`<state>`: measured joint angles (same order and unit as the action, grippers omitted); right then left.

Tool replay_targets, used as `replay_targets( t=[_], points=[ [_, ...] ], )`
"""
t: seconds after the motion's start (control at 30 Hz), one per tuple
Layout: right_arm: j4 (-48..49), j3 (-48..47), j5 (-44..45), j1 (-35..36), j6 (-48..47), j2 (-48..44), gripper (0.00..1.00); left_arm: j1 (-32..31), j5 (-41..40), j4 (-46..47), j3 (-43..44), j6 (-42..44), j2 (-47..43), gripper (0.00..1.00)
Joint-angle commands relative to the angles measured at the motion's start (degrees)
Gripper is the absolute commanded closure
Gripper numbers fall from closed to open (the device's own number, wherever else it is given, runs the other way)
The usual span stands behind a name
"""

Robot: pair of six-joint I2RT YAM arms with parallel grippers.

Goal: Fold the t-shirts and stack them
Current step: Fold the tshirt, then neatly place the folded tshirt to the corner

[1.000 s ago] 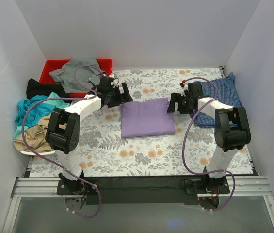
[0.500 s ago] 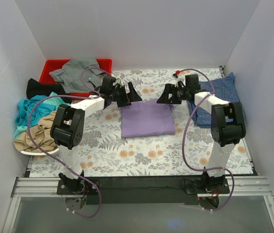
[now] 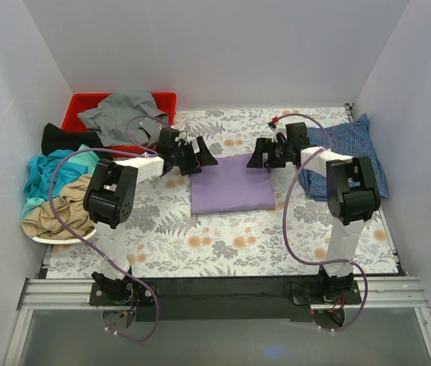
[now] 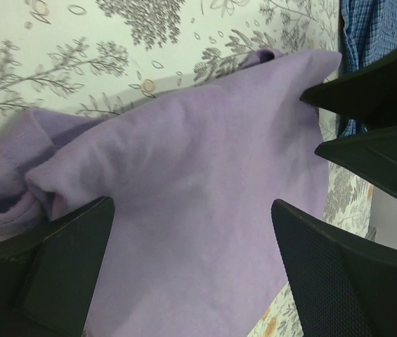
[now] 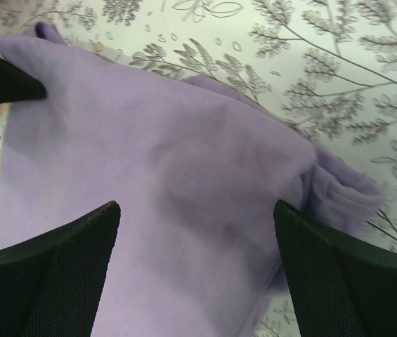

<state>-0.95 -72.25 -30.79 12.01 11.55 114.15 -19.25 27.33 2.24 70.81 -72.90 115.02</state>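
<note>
Folding the purple shirt (image 3: pixel 232 184) seems the step in hand: it lies part-folded in the middle of the bench (image 3: pixel 200 248), with the left jaws and right jaws wide open over its far corners, holding nothing. Next they likely must drop, pinch both corners and draw them toward the near hem.

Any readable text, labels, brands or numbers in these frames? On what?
None readable in any view.
The purple shirt, blue checked shirt, red bin and floral cover show no words, tags or numbers; the cover's print is only leaves and flowers.
</note>
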Motion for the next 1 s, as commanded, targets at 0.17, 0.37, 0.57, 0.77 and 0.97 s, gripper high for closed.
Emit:
replay_targets(
  t=[0.17,0.37,0.57,0.77,0.97],
  points=[
    [-3.2,1.2,12.9,-0.8,-6.2,-9.6,0.03,2.3,-6.8,-3.6,-0.1,3.8,-5.5,0.05],
    [-6.8,2.3,10.9,-0.8,-5.4,-15.5,0.02,1.8,-0.4,-3.6,1.6,3.5,-8.9,0.05],
    [-8.6,6.2,7.1,-0.9,-4.6,-16.9,0.02,1.6,-5.3,-10.2,0.7,6.1,-15.4,0.05],
    [-8.5,7.9,4.6,-1.2,-3.9,-13.6,0.02,1.7,-17.4,-13.4,-6.5,5.7,-20.7,0.04],
    [-8.5,6.3,-0.1,-1.2,-3.6,-7.5,0.02,1.8,-18.5,-12.4,-11.2,2.0,-19.7,0.03]
  ],
)
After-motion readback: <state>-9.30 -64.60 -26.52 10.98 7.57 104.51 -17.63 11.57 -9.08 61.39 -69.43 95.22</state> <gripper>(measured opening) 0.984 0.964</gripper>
